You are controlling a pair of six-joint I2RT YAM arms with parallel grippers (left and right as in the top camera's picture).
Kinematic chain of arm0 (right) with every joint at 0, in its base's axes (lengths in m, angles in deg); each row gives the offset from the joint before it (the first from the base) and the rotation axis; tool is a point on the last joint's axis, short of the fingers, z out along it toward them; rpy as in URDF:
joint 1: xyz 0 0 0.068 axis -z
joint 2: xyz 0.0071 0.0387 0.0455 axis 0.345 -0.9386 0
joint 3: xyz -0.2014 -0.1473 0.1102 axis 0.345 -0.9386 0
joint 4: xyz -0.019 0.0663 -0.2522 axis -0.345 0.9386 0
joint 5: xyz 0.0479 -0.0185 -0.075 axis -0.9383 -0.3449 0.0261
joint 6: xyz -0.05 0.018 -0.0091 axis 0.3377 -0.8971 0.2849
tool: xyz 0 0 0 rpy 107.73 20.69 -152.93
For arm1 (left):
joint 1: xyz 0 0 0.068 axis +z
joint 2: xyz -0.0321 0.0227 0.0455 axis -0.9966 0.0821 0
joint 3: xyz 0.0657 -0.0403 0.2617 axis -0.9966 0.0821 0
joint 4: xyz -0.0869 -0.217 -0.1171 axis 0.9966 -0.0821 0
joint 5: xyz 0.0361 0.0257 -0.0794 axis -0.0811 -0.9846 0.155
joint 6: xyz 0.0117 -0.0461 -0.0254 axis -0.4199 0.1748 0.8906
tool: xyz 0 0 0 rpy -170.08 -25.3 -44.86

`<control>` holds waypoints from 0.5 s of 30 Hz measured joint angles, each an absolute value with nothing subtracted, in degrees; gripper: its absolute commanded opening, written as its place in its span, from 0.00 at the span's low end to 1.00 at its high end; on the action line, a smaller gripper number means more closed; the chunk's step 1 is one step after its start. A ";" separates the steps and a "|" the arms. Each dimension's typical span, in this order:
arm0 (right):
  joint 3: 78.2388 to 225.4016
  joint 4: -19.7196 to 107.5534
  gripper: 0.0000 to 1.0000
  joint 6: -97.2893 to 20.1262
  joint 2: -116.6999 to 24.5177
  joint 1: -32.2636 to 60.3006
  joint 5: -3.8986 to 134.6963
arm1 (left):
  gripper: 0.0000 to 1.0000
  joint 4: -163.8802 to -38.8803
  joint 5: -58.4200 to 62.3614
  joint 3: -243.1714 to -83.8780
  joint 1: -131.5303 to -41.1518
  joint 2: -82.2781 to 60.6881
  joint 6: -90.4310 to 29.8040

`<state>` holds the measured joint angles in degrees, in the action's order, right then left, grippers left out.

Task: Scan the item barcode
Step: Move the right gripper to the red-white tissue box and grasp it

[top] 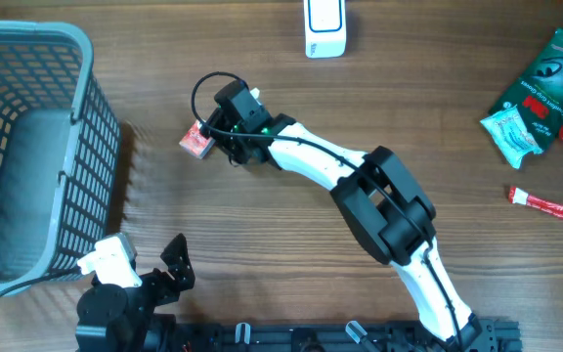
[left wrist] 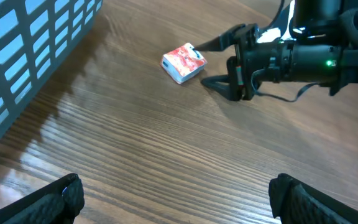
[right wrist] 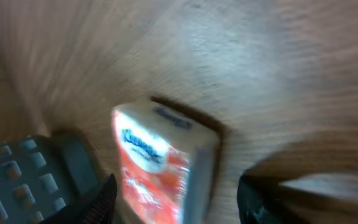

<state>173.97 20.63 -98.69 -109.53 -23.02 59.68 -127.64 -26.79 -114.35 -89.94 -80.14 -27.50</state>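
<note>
reaching marks the pickup step: the right gripper (left wrist: 211, 62), jaws partly apart and holding nothing, has the tissue pack (left wrist: 183, 62) lying on the table (top: 262, 254) just at its tips, near the basket (top: 86, 59). next, i judge, it must straddle, pinch, lift and show the barcode to the white scanner (top: 324, 27), well apart. the left gripper (left wrist: 176, 202) hangs wide open, empty; nothing blocks the way.

I see my brown wooden table (top: 262, 254) carrying a grey plastic mesh basket (top: 86, 44), a small red-and-white tissue pack (top: 195, 143), a white boxy device (top: 324, 27), a green foil pouch (top: 555, 73) and a red tube (top: 545, 202).
</note>
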 measured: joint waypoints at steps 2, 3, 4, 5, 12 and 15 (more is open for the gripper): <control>173.97 20.10 0.45 -99.06 -109.92 -23.02 58.83 | 1.00 -127.64 -26.77 -114.35 -89.94 -80.14 -27.50; 173.97 20.04 0.31 -99.23 -110.08 -23.02 58.46 | 1.00 -127.64 -26.79 -114.35 -89.94 -80.14 -27.50; 173.97 20.41 0.24 -99.37 -110.16 -23.08 58.37 | 1.00 -127.64 -26.77 -114.35 -89.94 -80.14 -27.50; 173.97 20.50 0.21 -99.21 -110.25 -23.15 58.26 | 1.00 -127.64 -26.79 -114.35 -89.94 -80.14 -27.50; 173.97 21.26 0.05 -94.21 -110.60 -23.61 59.20 | 1.00 -127.64 -26.79 -114.35 -89.94 -80.14 -27.50; 173.97 21.28 0.04 -88.48 -110.60 -23.52 59.09 | 1.00 -127.64 -26.79 -114.35 -89.94 -80.14 -27.50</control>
